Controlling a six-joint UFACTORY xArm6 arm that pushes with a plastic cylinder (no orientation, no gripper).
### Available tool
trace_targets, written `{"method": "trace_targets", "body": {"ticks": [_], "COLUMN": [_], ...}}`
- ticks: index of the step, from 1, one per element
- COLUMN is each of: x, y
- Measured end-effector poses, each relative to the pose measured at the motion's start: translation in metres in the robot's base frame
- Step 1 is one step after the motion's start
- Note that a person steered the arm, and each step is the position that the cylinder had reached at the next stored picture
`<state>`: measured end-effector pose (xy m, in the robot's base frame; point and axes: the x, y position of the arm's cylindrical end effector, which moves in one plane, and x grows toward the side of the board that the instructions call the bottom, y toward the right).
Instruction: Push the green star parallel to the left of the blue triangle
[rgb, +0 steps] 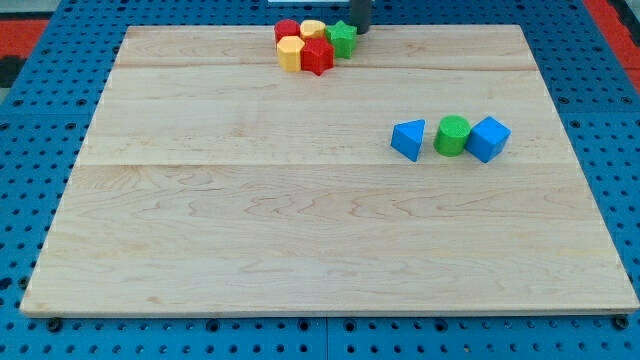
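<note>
Green star (342, 38) at view's top of desk (300, 220), right end of cluster with red star (317, 56), yellow blocks, red block. My tip (359, 31) touching star's right side. Blue triangle (408, 138) well apart, lower right. No jaws on rig; state not applicable.

The green star (342, 38) lies flat at the view's top edge of the wooden board — the rightmost piece of a tight cluster of blocks. The blue triangle (408, 139) lies well apart, lower and toward the view's right — its point facing left
</note>
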<state>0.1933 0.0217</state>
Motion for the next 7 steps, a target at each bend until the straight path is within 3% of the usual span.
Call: {"method": "trace_targets", "body": {"ticks": [1,2,3,4,5,7], "x": [0.005,0.067,0.085,0.045,0.055,0.140], "y": [-0.029,-0.031,-0.016,-0.014,0.007,0.019]}}
